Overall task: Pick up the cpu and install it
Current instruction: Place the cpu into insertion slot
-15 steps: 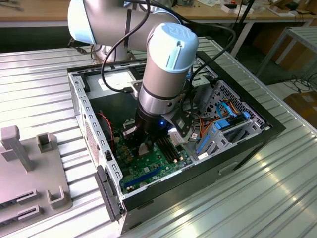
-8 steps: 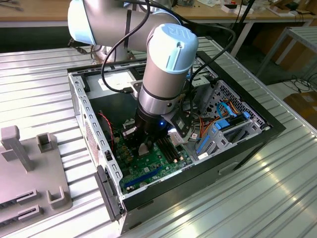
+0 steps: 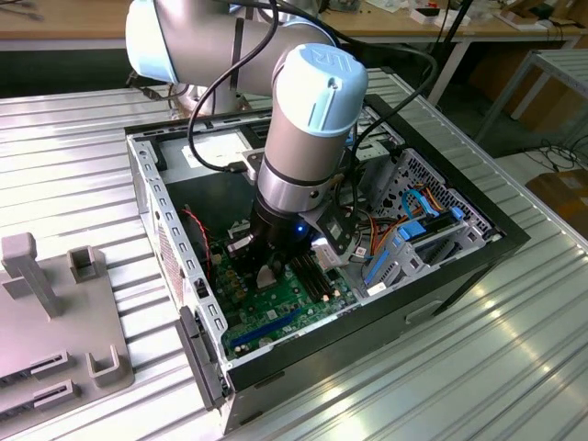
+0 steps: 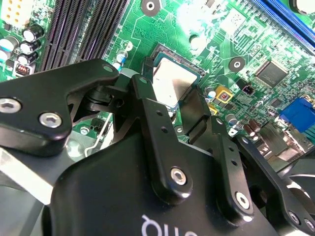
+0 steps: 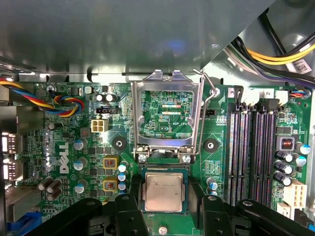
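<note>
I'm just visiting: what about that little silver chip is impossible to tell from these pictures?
1. Second wrist view: the tool's black links cover the near part of the cpu.
2. First wrist view: the tool flanks the cpu and covers the sides of the socket, so whether the cpu sits fully down is unclear.
3. Exterior view: the arm's wrist blocks the green board beneath the tool.

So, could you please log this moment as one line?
gripper low over motherboard | cpu directly below it | retention frame open | grip unclear
</note>
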